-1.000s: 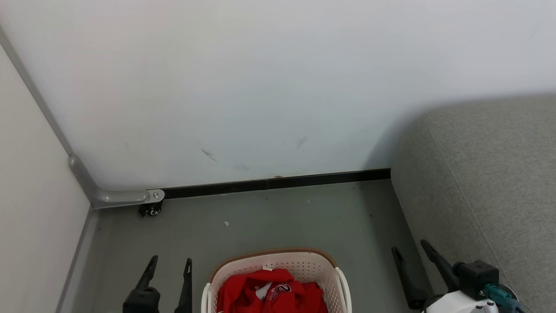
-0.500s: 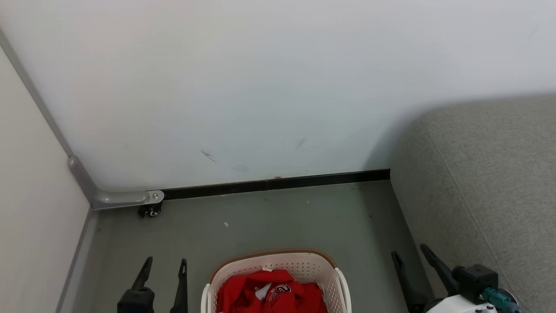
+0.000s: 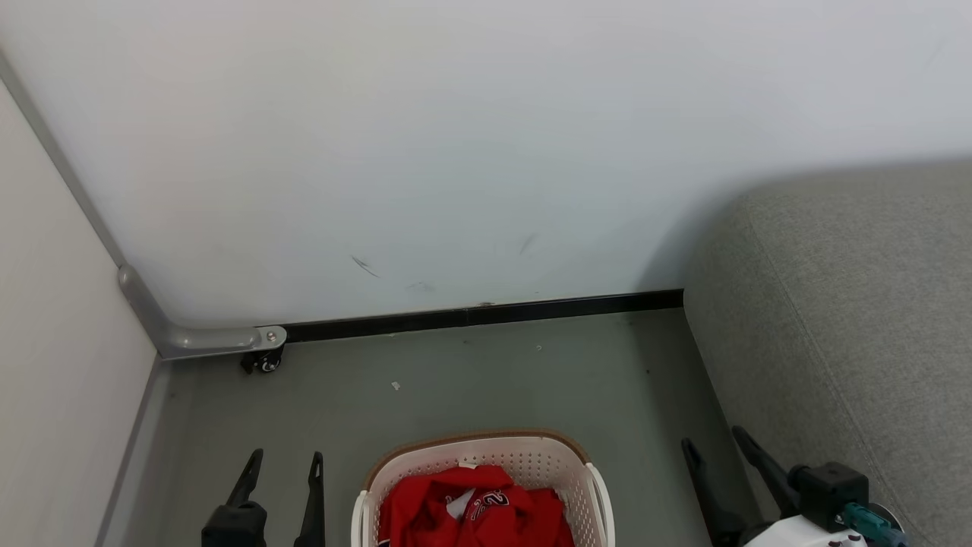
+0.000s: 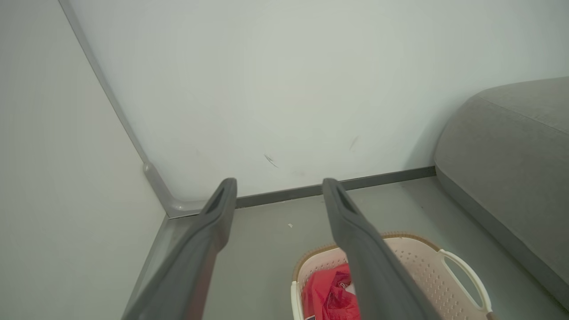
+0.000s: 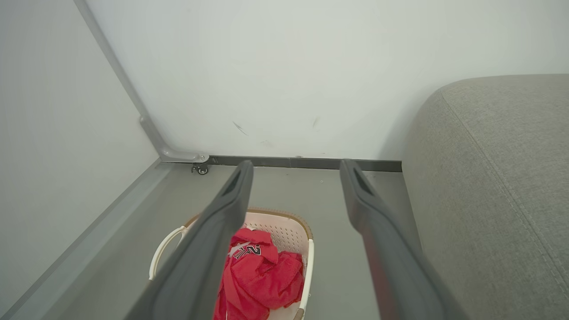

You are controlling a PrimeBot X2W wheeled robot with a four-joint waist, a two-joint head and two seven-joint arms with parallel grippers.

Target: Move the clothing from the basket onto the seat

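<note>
The red clothing (image 3: pixel 474 513) with a black-and-white number print lies bunched in the cream basket (image 3: pixel 531 460), which stands on the grey floor at the bottom middle of the head view. In the right wrist view the clothing (image 5: pixel 262 275) fills the basket (image 5: pixel 289 229) below my fingers. The left wrist view shows the basket (image 4: pixel 418 262) and a fold of clothing (image 4: pixel 326 293) at lower right. The grey seat (image 3: pixel 858 319) rises at the right. My left gripper (image 3: pixel 285 460) hangs open left of the basket, holding nothing. Between basket and seat, my right gripper (image 3: pixel 714 444) is open and holds nothing.
A white wall (image 3: pixel 456 152) with a black skirting strip (image 3: pixel 486 313) closes the far side. A pale panel (image 3: pixel 53 365) stands at the left, its grey metal foot with a small castor (image 3: pixel 262 363) in the corner. Bare grey floor (image 3: pixel 493 380) lies beyond the basket.
Both grippers have stayed almost where they were, fingers still apart. The whole picture has shifted slightly. The basket and clothing lie as before.
</note>
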